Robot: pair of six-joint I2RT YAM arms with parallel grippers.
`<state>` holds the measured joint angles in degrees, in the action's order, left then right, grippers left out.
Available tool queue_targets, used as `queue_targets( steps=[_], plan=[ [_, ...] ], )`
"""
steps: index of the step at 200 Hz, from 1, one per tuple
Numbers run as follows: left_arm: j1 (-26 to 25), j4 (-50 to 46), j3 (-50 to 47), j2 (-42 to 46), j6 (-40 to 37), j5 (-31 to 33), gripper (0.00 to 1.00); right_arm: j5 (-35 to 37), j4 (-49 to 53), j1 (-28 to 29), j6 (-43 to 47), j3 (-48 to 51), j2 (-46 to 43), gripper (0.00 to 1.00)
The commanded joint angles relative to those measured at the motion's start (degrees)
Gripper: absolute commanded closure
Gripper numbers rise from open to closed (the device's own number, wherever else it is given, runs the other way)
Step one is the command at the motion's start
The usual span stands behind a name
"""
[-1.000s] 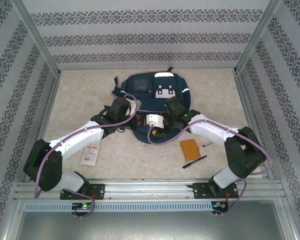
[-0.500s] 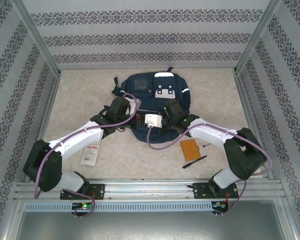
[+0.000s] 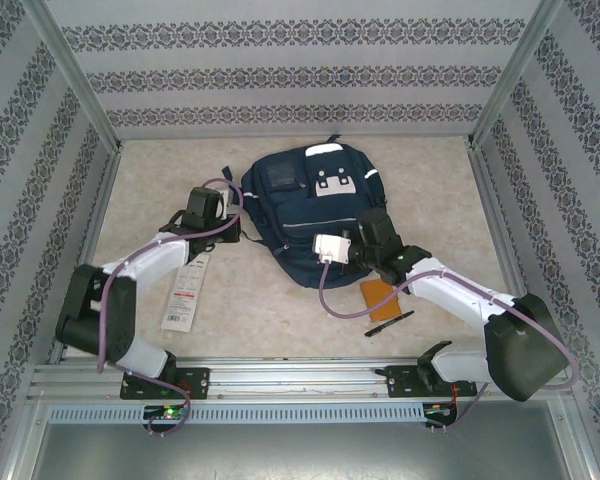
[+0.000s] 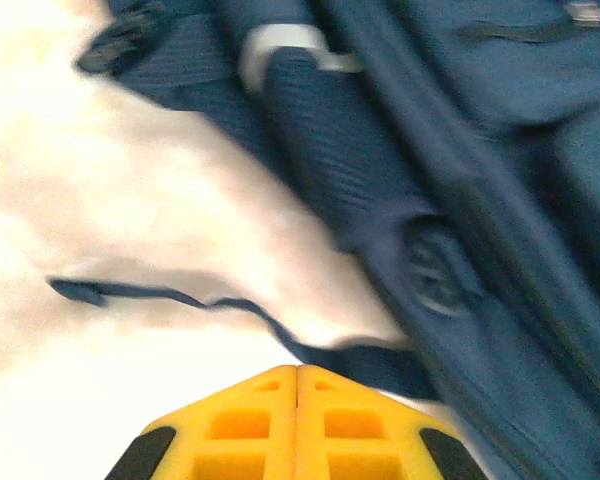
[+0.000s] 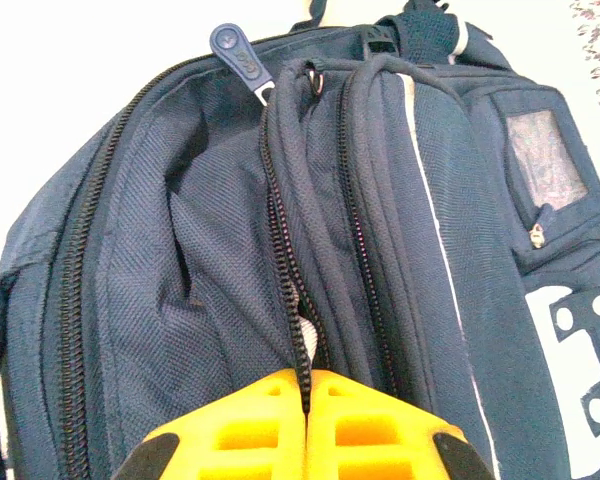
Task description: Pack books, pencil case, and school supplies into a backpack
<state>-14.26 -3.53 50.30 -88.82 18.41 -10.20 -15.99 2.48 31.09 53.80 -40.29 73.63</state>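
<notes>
The navy backpack (image 3: 305,205) lies mid-table, its white patch (image 3: 330,182) facing up. My right gripper (image 3: 352,240) is at the bag's near right side. In the right wrist view it (image 5: 307,375) is shut on the edge of the open zipper (image 5: 298,330), and something pale shows inside the gap. My left gripper (image 3: 235,228) is at the bag's left edge. In the blurred left wrist view it (image 4: 297,368) is shut, and a dark strap (image 4: 370,362) runs just past its tips. The white packet (image 3: 183,297) and black pen (image 3: 390,323) lie on the table. The books and pencil case are out of view.
An orange rectangle (image 3: 377,292) lies beside the pen, partly under my right forearm. Patterned walls and metal rails (image 3: 300,375) enclose the table. Bare tabletop stretches at the far left and far right of the bag.
The right gripper closed on the zipper edge and drew back to the right. The backpack shifted right and turned. The left arm pulled away to the left.
</notes>
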Motion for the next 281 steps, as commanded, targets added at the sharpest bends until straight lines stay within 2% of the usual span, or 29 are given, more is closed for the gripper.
queue_targets(
  steps=[1,15,29,41,52,71,82,93,154,194,217,250,277,281],
  plan=[
    [1.46,5.54,5.63,-5.55,0.72,3.16,1.00,-3.70,0.47,0.76,-0.69,1.21,-2.15,1.00],
    [1.52,5.53,9.50,-8.82,0.99,-1.42,1.00,-4.05,0.66,1.53,-1.80,1.49,-2.52,1.00],
    [1.47,9.62,10.59,-10.13,0.32,-14.33,1.00,-4.25,0.69,1.84,-2.64,1.60,-3.02,1.00],
    [1.11,12.86,9.31,-9.22,-0.05,-26.44,0.79,-4.75,0.47,1.78,-3.34,1.92,-3.97,1.00],
    [0.50,12.09,7.19,-6.80,-2.98,-33.75,0.64,-5.40,0.36,1.31,-3.47,2.15,-4.62,1.00],
    [0.11,6.52,2.79,-1.97,-14.54,-42.66,0.55,-7.62,1.12,-0.26,-3.25,1.65,-4.98,1.00],
    [-0.02,5.77,-0.47,0.28,-19.66,-43.65,0.48,-8.26,1.56,-0.75,-3.03,1.08,-5.23,1.00],
    [-0.36,6.03,-2.21,1.33,-22.58,-43.95,0.46,-8.59,1.56,-0.97,-3.26,0.71,-5.63,1.00],
    [-3.80,5.77,-2.61,-2.84,-36.85,-49.71,0.48,-10.00,3.50,-1.64,-3.79,-1.37,-5.68,1.00],
    [-5.24,5.23,-2.25,-5.50,-38.77,-46.98,0.49,-10.25,4.39,-1.82,-3.25,-1.37,-5.77,1.00],
    [-6.39,6.09,-2.02,-7.25,-39.49,-43.09,0.55,-10.64,4.81,-1.76,-2.86,-1.36,-6.03,1.00],
    [-8.01,6.04,0.30,-10.29,-41.51,-39.12,0.66,-10.03,5.06,-1.81,-2.53,-1.19,-7.00,1.00],
    [-8.08,9.58,0.35,-9.69,-41.38,-42.06,1.00,-10.17,5.60,-1.74,-1.64,-1.02,-7.13,1.00],
    [-8.10,10.26,0.15,-9.36,-41.50,-42.55,1.00,-10.05,5.56,-1.76,-1.72,-0.93,-7.24,1.00]
  ],
)
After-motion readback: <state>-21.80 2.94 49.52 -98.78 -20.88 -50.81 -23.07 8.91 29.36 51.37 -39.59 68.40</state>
